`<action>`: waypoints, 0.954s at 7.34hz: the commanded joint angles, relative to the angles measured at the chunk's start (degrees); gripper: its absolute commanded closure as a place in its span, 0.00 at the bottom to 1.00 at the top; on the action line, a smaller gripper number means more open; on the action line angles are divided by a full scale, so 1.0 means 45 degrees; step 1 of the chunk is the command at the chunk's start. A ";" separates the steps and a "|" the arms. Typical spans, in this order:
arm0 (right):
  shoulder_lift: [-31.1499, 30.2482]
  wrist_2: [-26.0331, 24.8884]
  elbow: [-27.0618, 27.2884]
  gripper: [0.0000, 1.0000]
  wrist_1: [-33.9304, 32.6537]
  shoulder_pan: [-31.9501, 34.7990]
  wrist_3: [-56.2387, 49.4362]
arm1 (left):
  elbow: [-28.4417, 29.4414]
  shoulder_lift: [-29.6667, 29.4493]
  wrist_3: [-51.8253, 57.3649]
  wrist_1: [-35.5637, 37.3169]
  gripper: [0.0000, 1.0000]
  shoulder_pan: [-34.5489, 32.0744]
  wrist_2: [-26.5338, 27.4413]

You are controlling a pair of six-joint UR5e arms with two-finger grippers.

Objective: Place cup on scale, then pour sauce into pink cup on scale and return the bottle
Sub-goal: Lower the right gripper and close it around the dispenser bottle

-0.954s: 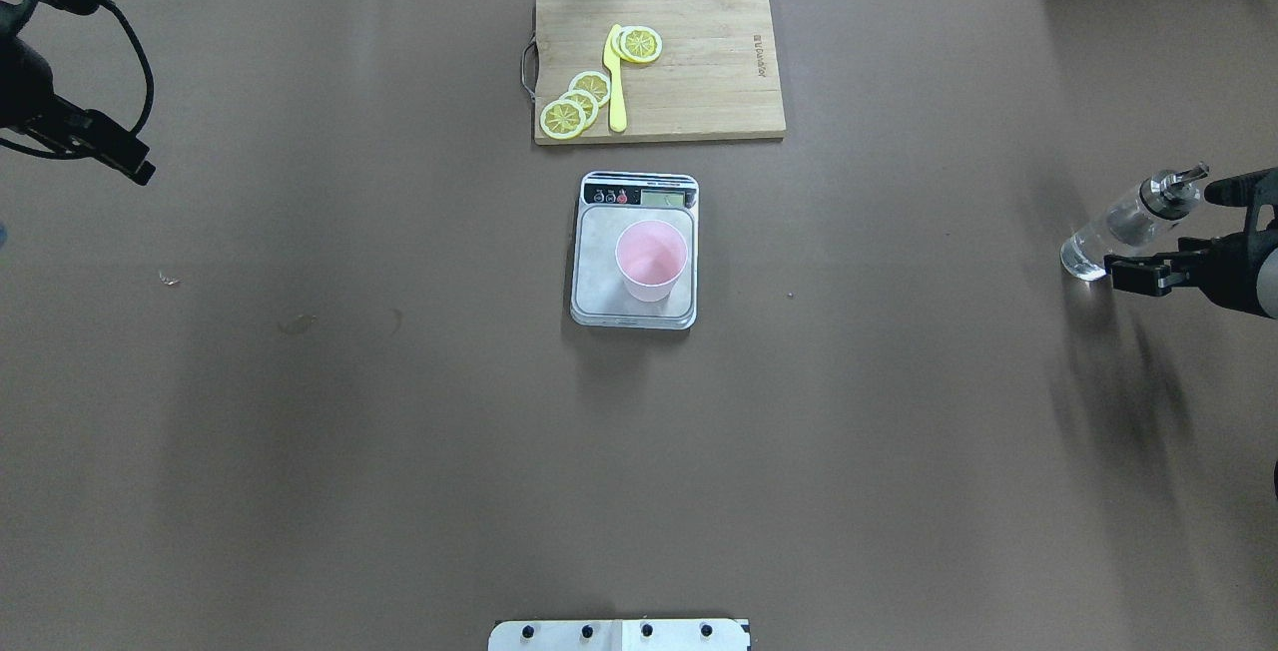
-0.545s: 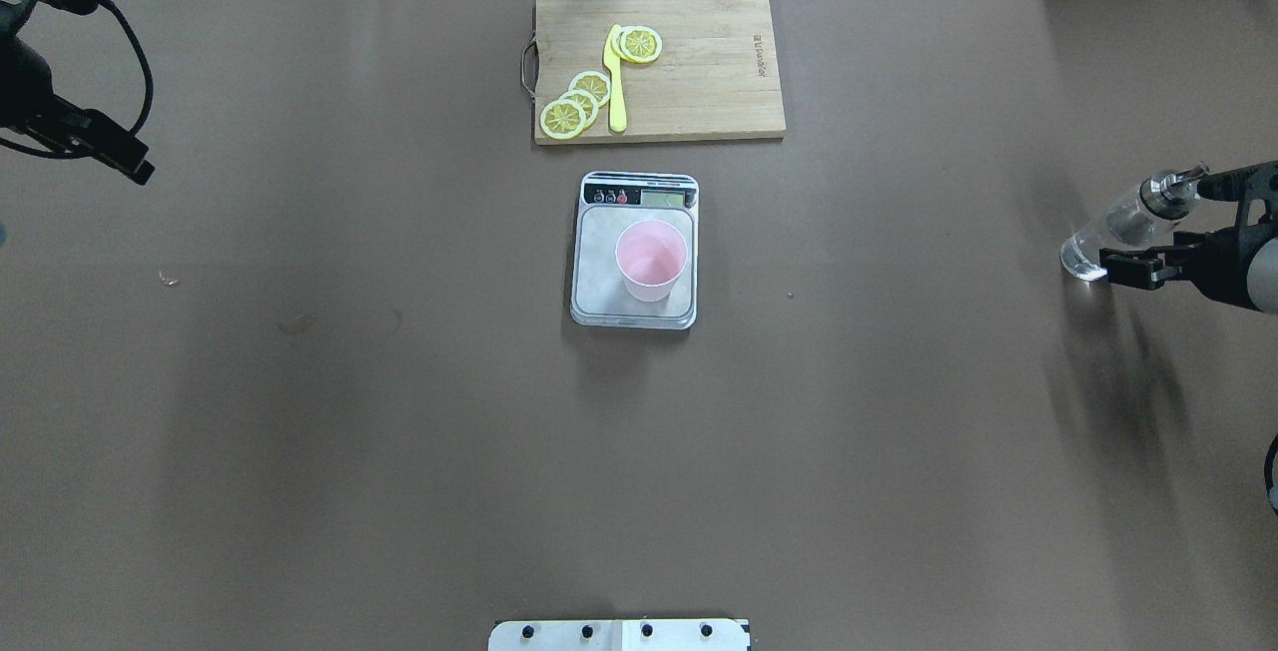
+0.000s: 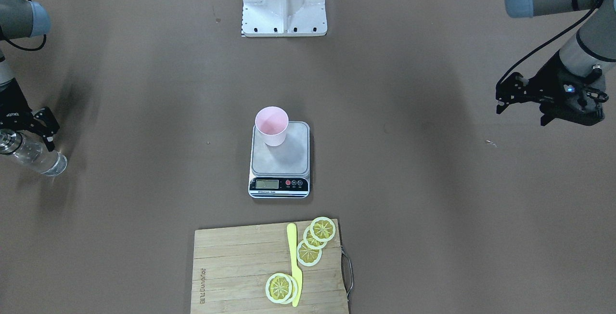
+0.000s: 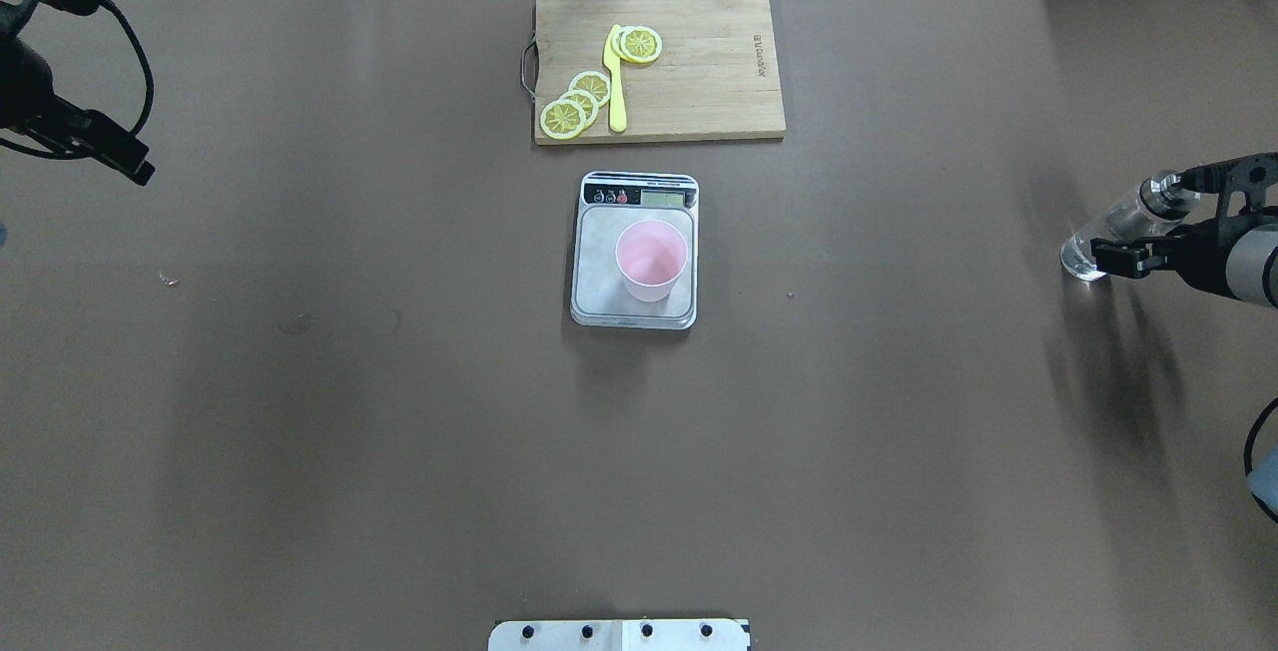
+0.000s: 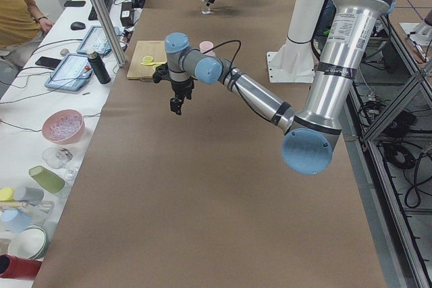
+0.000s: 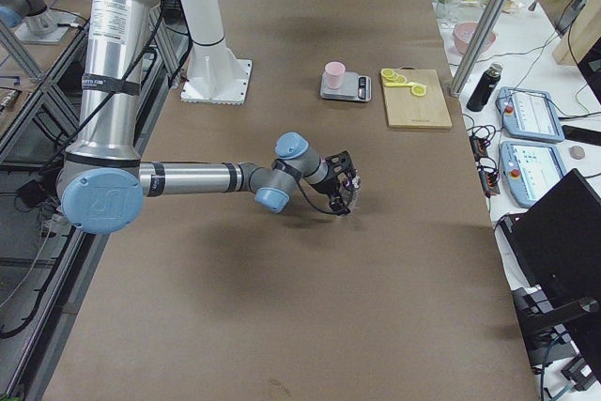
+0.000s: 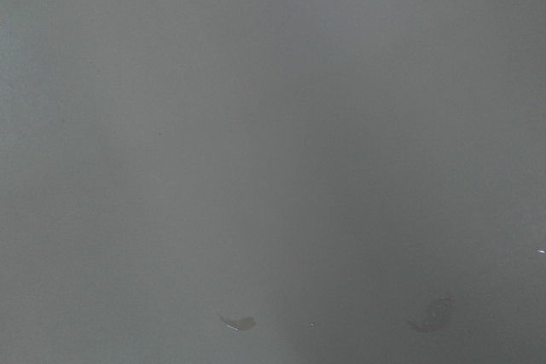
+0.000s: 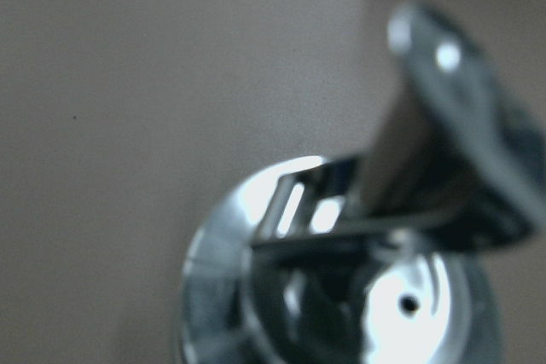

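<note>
1. Done: pink cup sits on the scale, table centre.
2. The bottle stands at the table's right edge; right gripper straddles it, jaws spread, not gripping.
3. Pour and return apparently remain; left gripper state unclear.

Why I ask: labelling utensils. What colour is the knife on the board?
Yellow; the knife shows best in the front-facing view.
</note>
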 commanded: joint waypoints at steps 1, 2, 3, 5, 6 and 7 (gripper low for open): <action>0.0027 -0.0083 -0.0075 0.06 0.0000 -0.0051 0.0127 | 0.0004 0.0000 0.0000 0.0000 0.03 0.0004 0.0000; 0.0007 -0.0180 -0.0075 0.06 0.0000 -0.0129 0.0166 | 0.0004 0.0000 0.0000 0.0000 0.03 -0.0015 0.0000; 0.0026 -0.0297 -0.0075 0.05 0.0000 -0.0343 0.0572 | 0.0004 0.0000 0.0000 0.0000 0.03 -0.0015 0.0000; 0.0124 -0.0591 -0.0016 0.05 0.0000 -0.0598 0.0616 | 0.0004 0.0039 0.0000 0.0000 0.03 -0.0015 0.0019; 0.0124 -0.0591 0.0119 0.05 0.0000 -0.0579 0.0616 | 0.0004 0.0039 0.0019 0.0000 0.03 -0.0015 0.0019; 0.0105 -0.0514 0.0198 0.05 0.0000 -0.0560 0.0596 | 0.0004 0.0039 0.0000 0.0000 0.03 -0.0015 0.0019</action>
